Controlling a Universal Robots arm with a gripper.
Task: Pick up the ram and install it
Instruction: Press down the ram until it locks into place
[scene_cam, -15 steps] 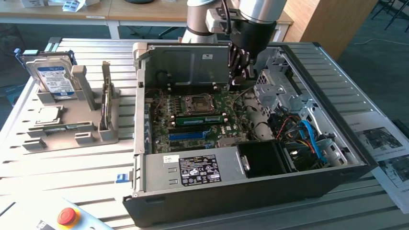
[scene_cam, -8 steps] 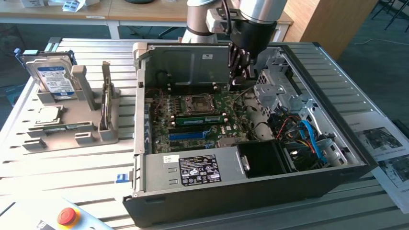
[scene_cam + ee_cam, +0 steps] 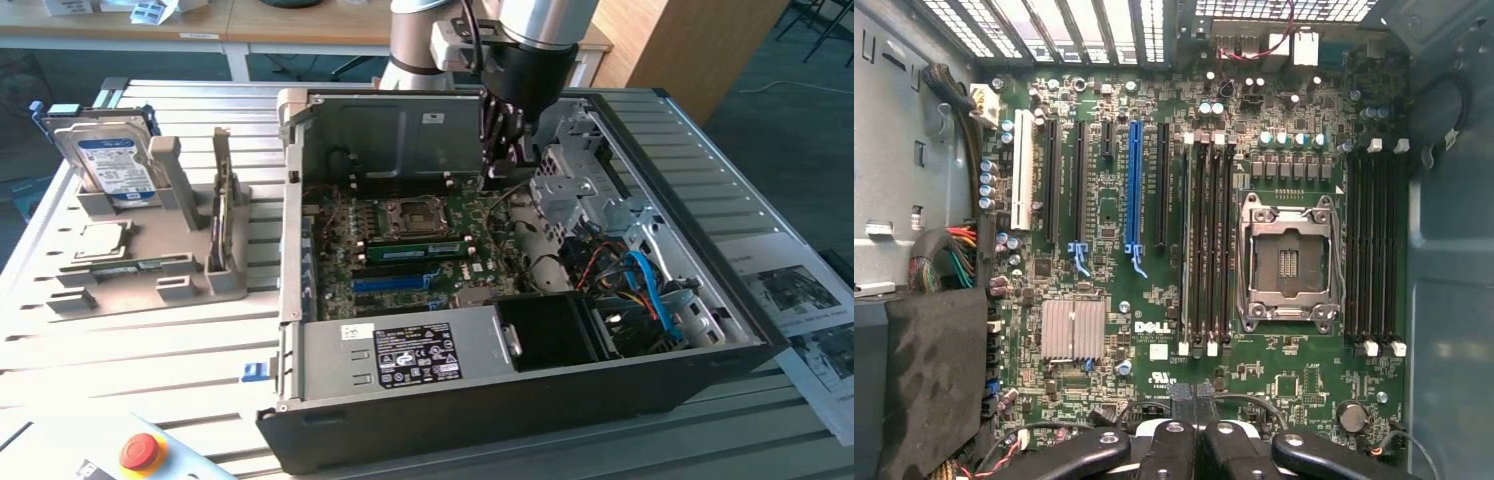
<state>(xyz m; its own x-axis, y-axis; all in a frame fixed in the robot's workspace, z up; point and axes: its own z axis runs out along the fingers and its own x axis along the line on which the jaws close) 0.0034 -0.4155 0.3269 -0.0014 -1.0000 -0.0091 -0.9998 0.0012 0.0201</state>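
A Universal Robots arm (image 3: pixel 545 20) at the workbench: a smooth silver-grey tube, with a second rounded grey joint (image 3: pixel 424 40) behind it; a thin black cable (image 3: pixel 467 30) loops down beside a small pale bracket (image 3: pixel 451 42); below the tube the wrist housing (image 3: pixel 523 75) turns matt black and narrows into the dark gripper (image 3: pixel 502 172). The wrist view shows glossy black link bars (image 3: pixel 1069 455) curving out on both sides, pinned with round silver screws (image 3: pixel 1167 428); white plates (image 3: pixel 1146 426) sit between them; the dark fingers (image 3: pixel 1182 405) end square.
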